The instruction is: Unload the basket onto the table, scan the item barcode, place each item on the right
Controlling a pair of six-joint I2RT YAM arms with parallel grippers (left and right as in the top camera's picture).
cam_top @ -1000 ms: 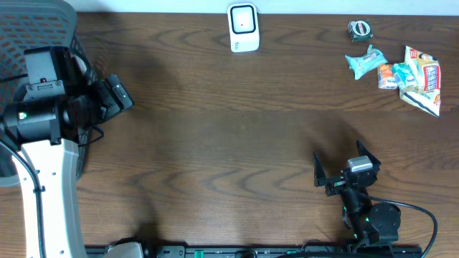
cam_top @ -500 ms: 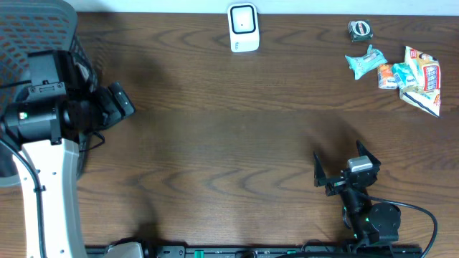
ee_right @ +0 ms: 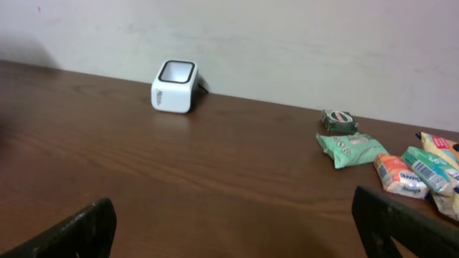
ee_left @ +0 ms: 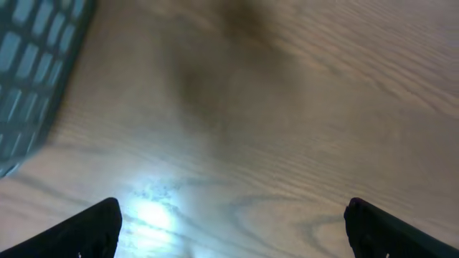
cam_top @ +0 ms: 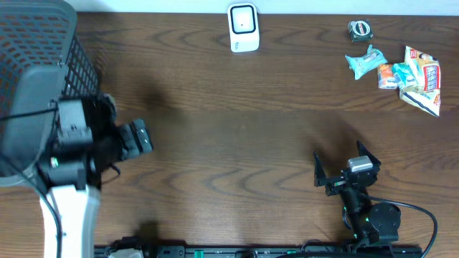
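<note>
**While Both Grippers Gape Wide, the Snacks Lie Far Away**

Since nothing sits between its fingers, the right gripper (cam_top: 339, 159) holds nothing at all. It is close to the near edge of the brown wooden table (cam_top: 237, 122), on the right side. Its two black fingers (cam_top: 316, 166) are spread as wide as they go, and they point toward the far side. From the right wrist camera, only the two finger tips show at the bottom corners, with bare wood between them.

The left gripper (cam_top: 143, 136) is a bit farther in, on the left side. It is spread wide too, and its grip is empty. The left wrist camera looks down at bare wood with a bright spot of light on it. Just beside this arm, at the left edge, stands a grey basket (cam_top: 39, 43) with a net wall.

At the far edge, in the middle, stands the little white scanner (cam_top: 243, 27) with its dark window facing up. In the far right corner lie the snack packs (cam_top: 416, 75) in a small heap: a green-blue one, an orange one and some white ones. A small round green thing (cam_top: 360, 29) lies just behind them. The snacks and the scanner are well apart from each other and from both grippers.
</note>
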